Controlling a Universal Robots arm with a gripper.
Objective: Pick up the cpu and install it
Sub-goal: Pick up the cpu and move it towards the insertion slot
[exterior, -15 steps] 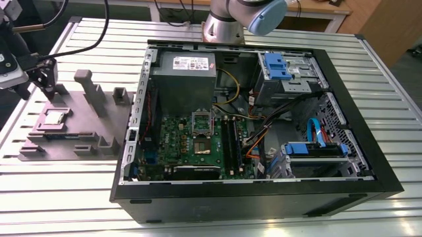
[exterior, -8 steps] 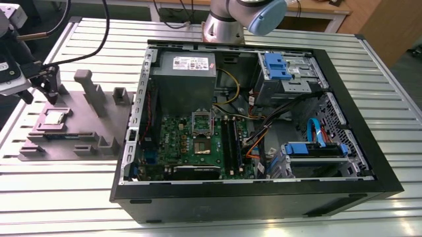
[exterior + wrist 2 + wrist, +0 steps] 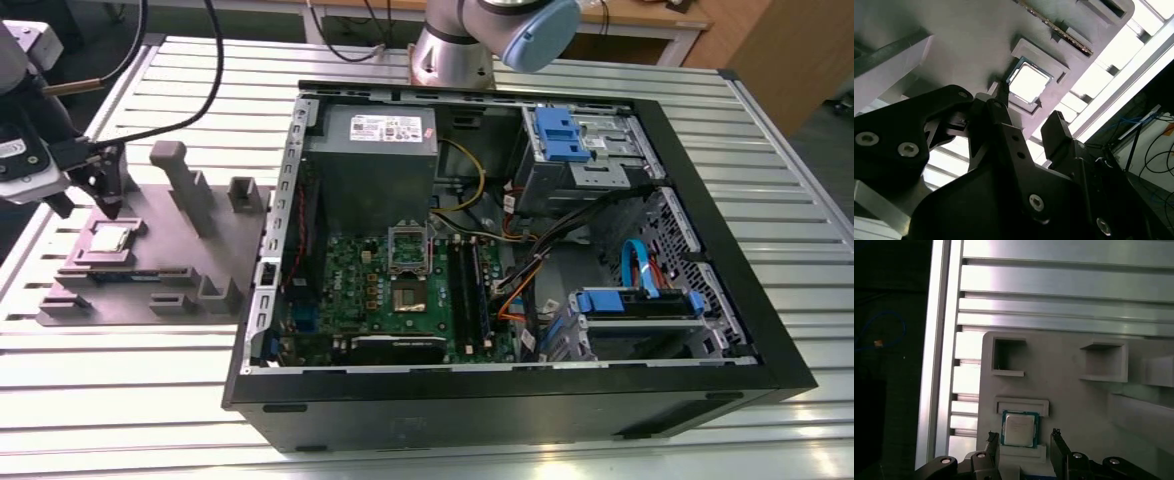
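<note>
The cpu (image 3: 111, 238) is a small square chip with a pale metal top. It lies flat in a square seat of the grey holder block (image 3: 160, 262), at the exterior view's left, outside the computer case. Both wrist views also show the cpu (image 3: 1027, 82) (image 3: 1019, 429) in its seat. My gripper (image 3: 84, 205) hangs just above it, open, touching nothing. In both wrist views the gripper (image 3: 1029, 117) (image 3: 1024, 440) has one dark finger (image 3: 993, 441) on each side of the chip. The socket (image 3: 407, 250) sits on the green motherboard (image 3: 347, 290) inside the case.
The open black case (image 3: 521, 400) takes up the middle and the exterior view's right, with a grey power supply (image 3: 374, 160), blue drive bays (image 3: 567, 135) and loose cables (image 3: 534, 270). The holder block has upright posts (image 3: 180, 175). Everything stands on a ribbed aluminium table (image 3: 134, 400).
</note>
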